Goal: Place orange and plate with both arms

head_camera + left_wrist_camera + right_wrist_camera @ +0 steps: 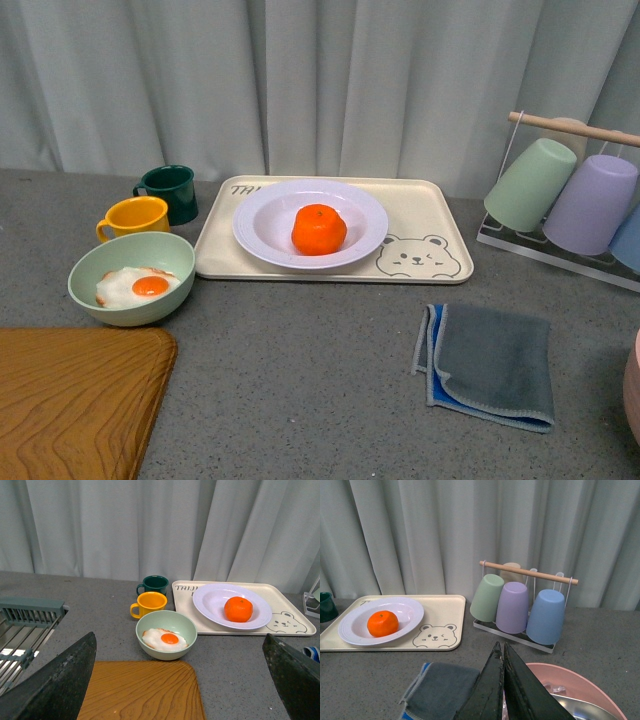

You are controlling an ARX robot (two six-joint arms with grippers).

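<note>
The orange (319, 229) lies in the white plate (262, 224), which rests on the beige bear tray (430, 235) at the back of the grey table. Both also show in the left wrist view, the orange (238, 609) in the plate (212, 600), and in the right wrist view, the orange (383, 623) in the plate (410, 611). Neither gripper shows in the front view. My left gripper (180, 680) is open and empty, well back over the wooden board. My right gripper (502, 652) is shut and empty, above the grey cloth and a pink bowl, far from the plate.
A pale green bowl (131, 279) with a fried egg, a yellow mug (135, 217) and a dark green mug (171, 192) stand left of the tray. A wooden board (75, 400) lies front left. A grey cloth (490, 366) lies right. A cup rack (570, 195) stands back right. A dish rack (27, 625) stands at far left.
</note>
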